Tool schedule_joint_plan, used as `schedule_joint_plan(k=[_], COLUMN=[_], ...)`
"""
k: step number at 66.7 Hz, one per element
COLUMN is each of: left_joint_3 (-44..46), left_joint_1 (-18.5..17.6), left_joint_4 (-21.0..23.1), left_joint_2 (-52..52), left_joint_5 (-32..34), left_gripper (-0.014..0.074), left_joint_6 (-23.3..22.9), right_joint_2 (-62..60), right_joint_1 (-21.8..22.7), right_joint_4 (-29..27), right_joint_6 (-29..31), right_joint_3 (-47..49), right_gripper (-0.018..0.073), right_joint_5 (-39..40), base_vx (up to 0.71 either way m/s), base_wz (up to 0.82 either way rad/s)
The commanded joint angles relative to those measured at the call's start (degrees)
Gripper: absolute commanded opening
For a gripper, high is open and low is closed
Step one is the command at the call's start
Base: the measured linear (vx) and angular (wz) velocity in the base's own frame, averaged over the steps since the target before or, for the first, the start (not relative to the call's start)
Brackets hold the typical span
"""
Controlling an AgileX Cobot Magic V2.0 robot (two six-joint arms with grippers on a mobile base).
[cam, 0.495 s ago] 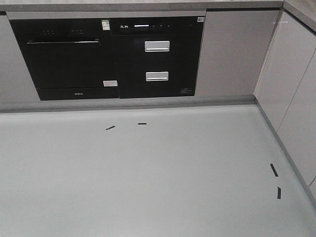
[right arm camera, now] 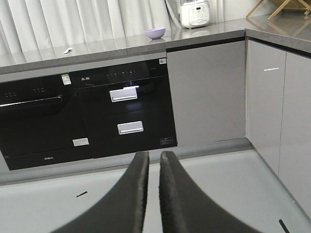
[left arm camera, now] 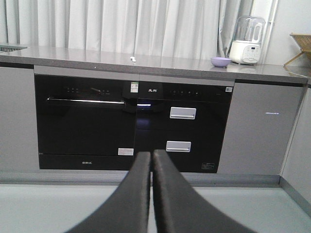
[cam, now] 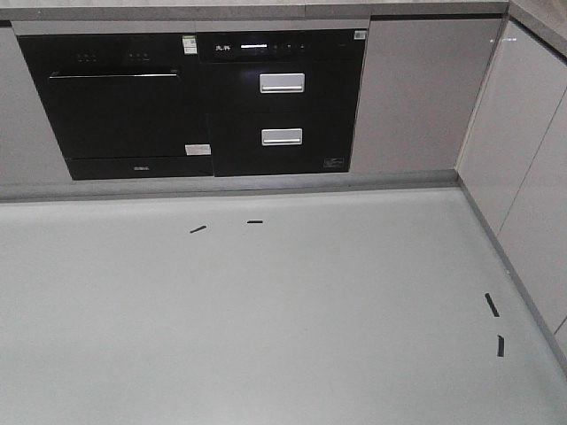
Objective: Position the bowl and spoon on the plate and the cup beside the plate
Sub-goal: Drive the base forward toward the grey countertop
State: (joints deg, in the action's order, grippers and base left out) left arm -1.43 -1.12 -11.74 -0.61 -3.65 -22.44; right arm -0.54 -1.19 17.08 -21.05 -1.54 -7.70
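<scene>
The lavender bowl (left arm camera: 221, 61) stands far off on the grey countertop, and the right wrist view shows the bowl (right arm camera: 155, 32) too. A small pale spoon (left arm camera: 132, 58) lies on the same counter further left, seen as the spoon (right arm camera: 67, 50) from the right wrist. Plate and cup are out of view. My left gripper (left arm camera: 151, 153) is shut with nothing in it, held low in front of the black appliances. My right gripper (right arm camera: 154, 154) is shut to a narrow slit and holds nothing. Neither gripper appears in the front view.
Black built-in appliances (cam: 190, 102) with silver drawer handles (cam: 282, 83) fill the wall under the counter. A white blender (left arm camera: 247, 41) stands beside the bowl. Grey cabinets (cam: 532, 168) run along the right. The grey floor (cam: 266, 319) carries short black tape marks (cam: 492, 305).
</scene>
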Motion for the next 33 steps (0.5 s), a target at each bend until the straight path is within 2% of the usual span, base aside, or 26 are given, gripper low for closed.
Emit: schedule_joint_plan(k=[1, 33], left_joint_3=[-1.73, -1.73], left_joint_1=[-0.14, -0.14], left_joint_4=[0.44, 0.44], left_joint_2=[-1.01, -1.01], left_joint_5=[4.27, 4.27], left_gripper=[-0.0006, -0.0006], left_joint_6=[-0.47, -0.47], right_joint_2=[-0.64, -0.64], right_joint_1=[0.15, 0.15], right_joint_4=[0.37, 0.37], right_joint_6=[0.25, 0.25], right_joint_3=[-0.96, -0.96], right_gripper=[0.0071, 0.0071], right_joint_5=[4.19, 4.19], base_vx=[0.0, 0.0], base_wz=[0.0, 0.0])
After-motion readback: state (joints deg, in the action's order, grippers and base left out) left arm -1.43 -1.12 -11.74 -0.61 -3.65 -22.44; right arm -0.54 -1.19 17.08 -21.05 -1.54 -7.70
